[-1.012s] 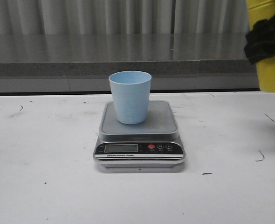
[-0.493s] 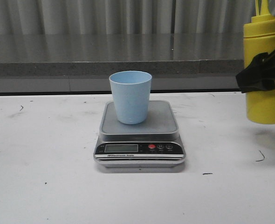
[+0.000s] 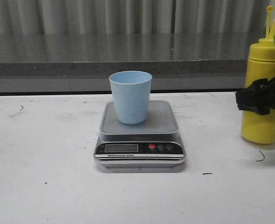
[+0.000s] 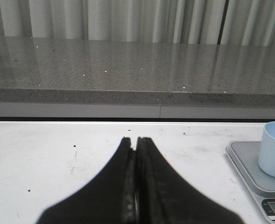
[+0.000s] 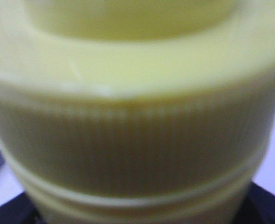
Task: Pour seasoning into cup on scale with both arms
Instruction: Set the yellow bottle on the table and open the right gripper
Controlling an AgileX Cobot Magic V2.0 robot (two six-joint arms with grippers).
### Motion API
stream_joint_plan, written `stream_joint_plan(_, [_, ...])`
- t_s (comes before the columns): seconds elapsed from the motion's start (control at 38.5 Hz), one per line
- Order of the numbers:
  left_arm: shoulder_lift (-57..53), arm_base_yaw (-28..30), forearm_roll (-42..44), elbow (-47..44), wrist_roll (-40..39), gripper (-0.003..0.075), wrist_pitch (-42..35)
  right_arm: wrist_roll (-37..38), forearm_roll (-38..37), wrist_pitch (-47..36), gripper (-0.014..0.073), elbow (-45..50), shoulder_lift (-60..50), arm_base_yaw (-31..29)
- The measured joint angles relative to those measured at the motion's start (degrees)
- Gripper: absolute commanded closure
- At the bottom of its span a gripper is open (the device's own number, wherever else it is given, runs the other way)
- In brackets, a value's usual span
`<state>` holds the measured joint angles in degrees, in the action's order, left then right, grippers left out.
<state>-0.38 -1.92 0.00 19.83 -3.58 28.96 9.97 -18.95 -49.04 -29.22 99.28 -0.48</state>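
The tall yellow plastic squeeze bottle [image 3: 264, 93] stands upright on the white bench [image 3: 44, 186], nozzle skyward, clamped in the right end effector [image 3: 261, 97]; the left end effector [image 4: 136, 145] is pressed together.

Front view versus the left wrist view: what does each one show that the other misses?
Only the front view shows the yellow seasoning bottle upright at the table's right side, with the right pincer around its middle, and the scale's whole display. Only the left wrist view shows the left pincer, its fingers pressed together and holding nothing. Both show the pale blue cup standing on the scale, the white table and the grey ledge behind.
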Motion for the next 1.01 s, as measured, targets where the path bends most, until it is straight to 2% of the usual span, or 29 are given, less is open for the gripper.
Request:
stream_joint_plan(0.18, [0.0,0.0,0.0,0.0,0.0,0.074,0.0,-0.33,0.13,-2.37,0.0228,0.02,1.33,0.0])
stream_joint_plan(0.36, [0.0,0.0,0.0,0.0,0.0,0.074,0.0,-1.05,0.13,-2.9,0.0058,0.02,1.33,0.0])
stream_joint_plan(0.47, [0.0,0.0,0.0,0.0,0.0,0.074,0.0,-1.19,0.24,-3.14,-0.0002,0.02,1.33,0.0])
stream_joint_plan(0.75, [0.0,0.0,0.0,0.0,0.0,0.074,0.0,-1.19,1.03,-3.21,-0.0008,0.12,1.33,0.0])
stream_joint_plan(1.01, [0.0,0.0,0.0,0.0,0.0,0.074,0.0,-1.19,3.52,-12.08,-0.0008,3.19,1.33,0.0])
